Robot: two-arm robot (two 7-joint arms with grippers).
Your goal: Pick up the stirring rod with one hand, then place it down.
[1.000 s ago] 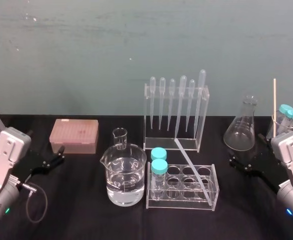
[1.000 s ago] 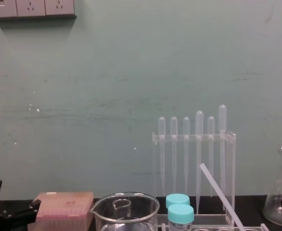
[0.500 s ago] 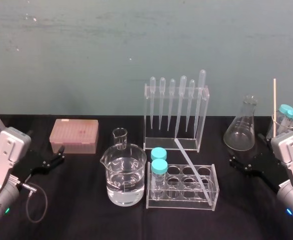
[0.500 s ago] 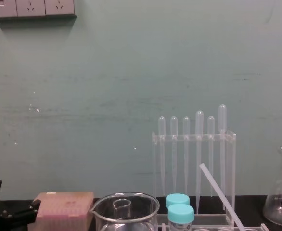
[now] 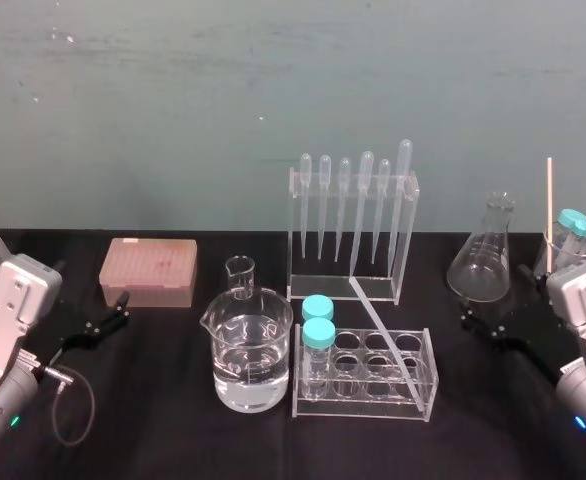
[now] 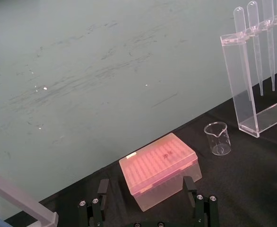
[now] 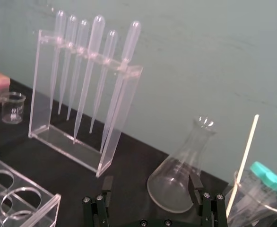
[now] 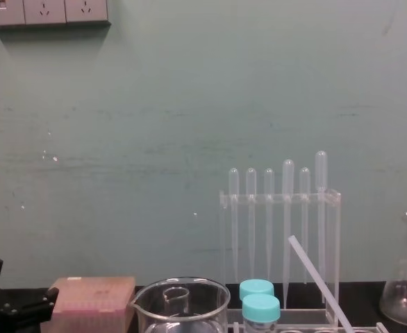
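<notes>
Leaning graspably on a clear rack (image 5: 373, 405), translucent-white stirring rod (image 5: 383, 330) awaits; black left end effector (image 6: 145, 187), right end effector (image 7: 150, 184) both wide.

The stirring rod (image 5: 382, 327) leans in the test-tube rack (image 5: 363, 412) beside the large beaker (image 5: 253, 352).

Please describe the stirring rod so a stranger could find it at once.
Find the clear pipette stand at the middle of the black table; just in front of it stands a clear test-tube rack. The stirring rod leans slantwise across that rack. Unlike the pipettes hanging upright, it is evenly thick, without bulb or taper.
</notes>
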